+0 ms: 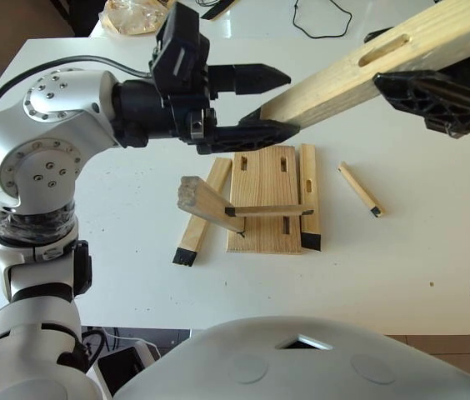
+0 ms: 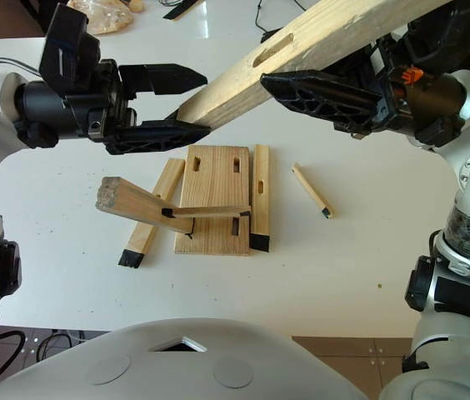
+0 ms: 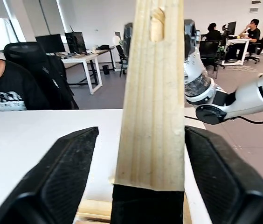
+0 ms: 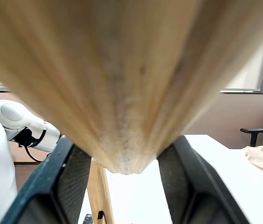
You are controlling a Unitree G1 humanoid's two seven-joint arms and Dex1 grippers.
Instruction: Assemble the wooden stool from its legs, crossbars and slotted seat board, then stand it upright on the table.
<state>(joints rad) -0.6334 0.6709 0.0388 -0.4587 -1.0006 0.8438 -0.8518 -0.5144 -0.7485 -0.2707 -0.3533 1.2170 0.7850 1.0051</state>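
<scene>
A long wooden leg [image 1: 360, 71] with a slot hangs slanted above the table, my right gripper [image 2: 335, 83] shut on it. Its lower, black-tipped end [image 3: 148, 203] sits between the fingers of my open left gripper [image 1: 289, 104], with a gap on only one side. Below on the table lies the slotted seat board [image 1: 262, 179], flanked by one flat leg [image 1: 308, 196] on its right side and another [image 1: 197, 229] on its left. A thin crossbar [image 1: 268, 211] lies across the board, meeting a propped-up leg [image 1: 206, 202]. A short crossbar [image 1: 360, 189] lies alone to the right.
A black cable [image 1: 322, 17] and a crumpled clear bag [image 1: 135, 12] lie at the table's far edge. Bare white table [image 1: 402, 267] stretches in front of and right of the parts.
</scene>
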